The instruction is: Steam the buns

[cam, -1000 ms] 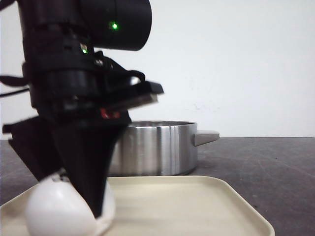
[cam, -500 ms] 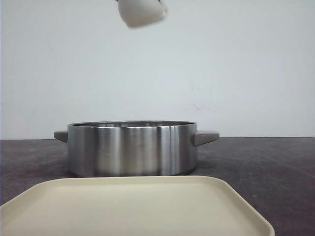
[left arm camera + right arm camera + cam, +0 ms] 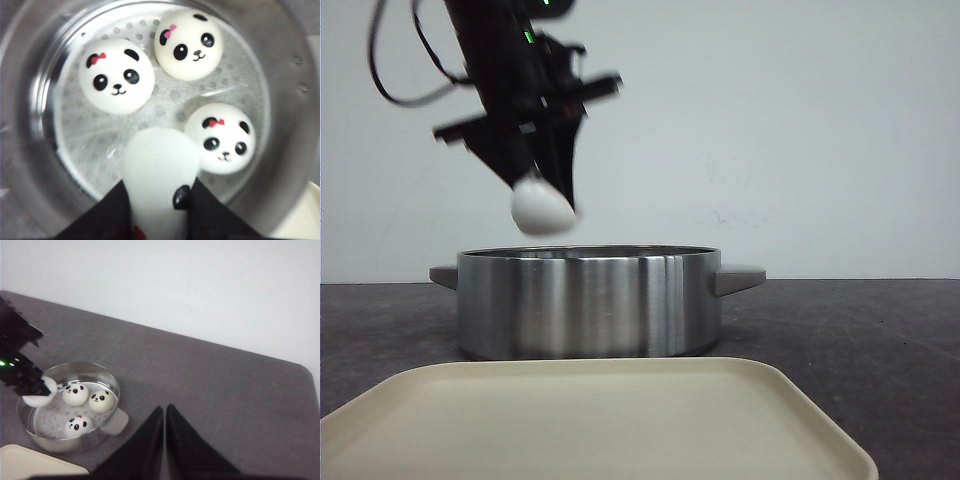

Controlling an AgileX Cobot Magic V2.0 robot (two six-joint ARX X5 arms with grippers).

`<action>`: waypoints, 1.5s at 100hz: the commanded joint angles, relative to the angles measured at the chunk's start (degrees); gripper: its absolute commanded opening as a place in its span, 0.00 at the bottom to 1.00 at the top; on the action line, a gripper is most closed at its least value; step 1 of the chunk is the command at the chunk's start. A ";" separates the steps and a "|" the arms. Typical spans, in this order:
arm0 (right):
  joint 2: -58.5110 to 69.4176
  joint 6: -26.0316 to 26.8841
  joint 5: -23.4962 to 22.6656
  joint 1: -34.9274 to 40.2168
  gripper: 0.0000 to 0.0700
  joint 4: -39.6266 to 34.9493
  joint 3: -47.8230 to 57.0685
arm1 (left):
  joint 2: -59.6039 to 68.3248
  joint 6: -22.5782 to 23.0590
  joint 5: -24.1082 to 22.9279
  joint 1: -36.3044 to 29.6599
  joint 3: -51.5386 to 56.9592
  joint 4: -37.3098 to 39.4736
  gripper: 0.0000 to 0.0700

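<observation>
Since half a second ago, left claw (image 3: 548, 205) descends over pot (image 3: 590, 300), clenched on fourth bun (image 3: 157, 170); three buns (image 3: 116, 76) inside. Right claw (image 3: 165, 412) closed, empty, above desk (image 3: 210, 390).

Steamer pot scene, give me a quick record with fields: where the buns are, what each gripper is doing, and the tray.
pot: steel, two handles, behind the tray
buns in pot: three, faces up, on the perforated insert
fourth bun: held above the pot
left gripper: shut on the fourth bun
right gripper: shut, holding nothing, off to the side
tray: cream, no buns on it
</observation>
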 commanded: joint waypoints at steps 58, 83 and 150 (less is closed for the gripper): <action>-0.76 5.29 2.91 0.59 0.00 -4.74 1.01 | 11.45 0.98 -0.37 0.17 2.25 0.87 0.71; -0.74 5.27 3.08 0.59 0.00 -4.70 0.96 | 11.43 1.11 -0.17 0.17 8.68 -4.04 0.74; -14.80 -7.89 -15.17 3.61 0.01 44.26 -43.78 | -24.96 3.48 -0.42 -4.22 19.85 -9.14 0.09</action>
